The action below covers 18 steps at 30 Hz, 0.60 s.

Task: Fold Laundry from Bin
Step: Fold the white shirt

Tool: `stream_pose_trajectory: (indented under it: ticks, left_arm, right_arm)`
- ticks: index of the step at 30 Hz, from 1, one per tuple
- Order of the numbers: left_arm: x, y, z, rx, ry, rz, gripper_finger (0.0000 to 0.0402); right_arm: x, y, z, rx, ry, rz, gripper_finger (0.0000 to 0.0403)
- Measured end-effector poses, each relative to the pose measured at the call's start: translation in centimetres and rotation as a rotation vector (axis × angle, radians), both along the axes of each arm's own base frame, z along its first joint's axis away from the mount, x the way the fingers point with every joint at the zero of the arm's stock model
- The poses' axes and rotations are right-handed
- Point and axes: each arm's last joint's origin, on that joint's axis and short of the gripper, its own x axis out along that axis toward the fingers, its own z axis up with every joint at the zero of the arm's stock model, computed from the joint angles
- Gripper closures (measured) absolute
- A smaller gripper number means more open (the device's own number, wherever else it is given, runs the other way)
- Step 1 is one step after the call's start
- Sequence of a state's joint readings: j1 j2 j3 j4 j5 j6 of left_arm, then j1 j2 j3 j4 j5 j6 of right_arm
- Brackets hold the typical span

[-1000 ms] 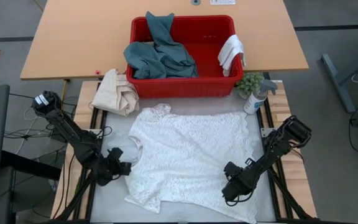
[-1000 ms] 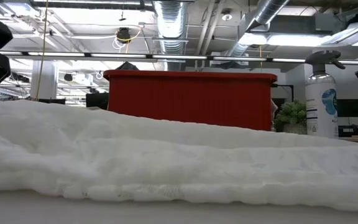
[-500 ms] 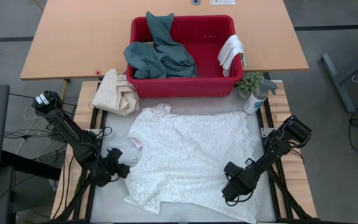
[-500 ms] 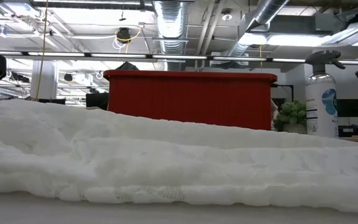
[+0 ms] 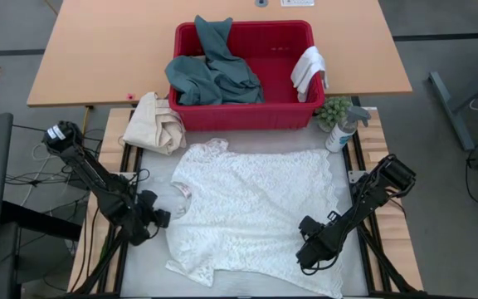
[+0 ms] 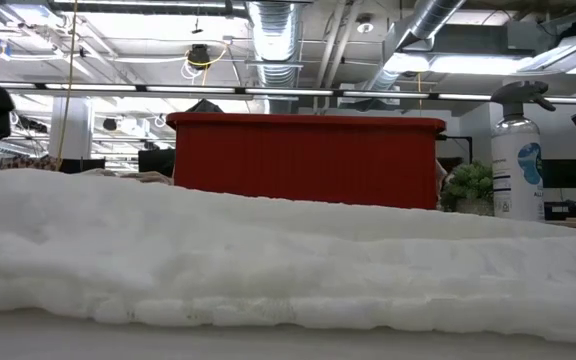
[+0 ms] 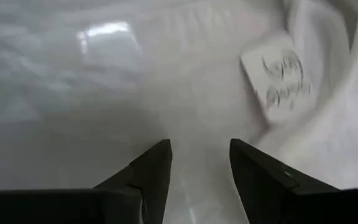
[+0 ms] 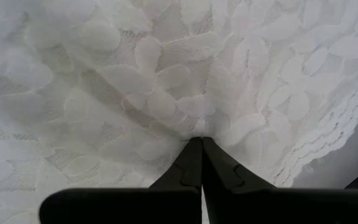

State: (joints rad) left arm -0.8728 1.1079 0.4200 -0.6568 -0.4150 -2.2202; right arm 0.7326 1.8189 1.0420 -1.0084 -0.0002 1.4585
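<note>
We note the right gripper, jaws clamped on the white lace top, could drag it askew if it pulls alone. Left gripper, jaws apart and empty, sits beside the top's neck edge, so that side may bunch.

A lab or workshop hall: bare silver ventilation ducts and pipes run under an open industrial ceiling with long strip lights, while loose black cables trail across grey floor beside the table.
</note>
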Motion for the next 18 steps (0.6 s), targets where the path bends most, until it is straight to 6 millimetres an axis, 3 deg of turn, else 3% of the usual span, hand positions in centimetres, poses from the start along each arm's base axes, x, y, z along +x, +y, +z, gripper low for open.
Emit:
stream_pose_trajectory:
  ticks: [8,13,18]
  left_arm:
    - [0.3,0.2,0.1,0.002,-0.037,0.053,0.0244]
    - [0.2,1.3,0.5,0.133,-0.101,0.154,0.0244]
    - [1.0,3.5,2.2,0.295,-0.117,0.269,0.0244]
  right_arm:
    - [0.0,0.0,0.0,0.000,0.000,0.000,0.0377]
    - [0.0,0.0,0.0,0.000,0.000,0.000,0.0377]
    - [0.0,0.0,0.0,0.000,0.000,0.000,0.0377]
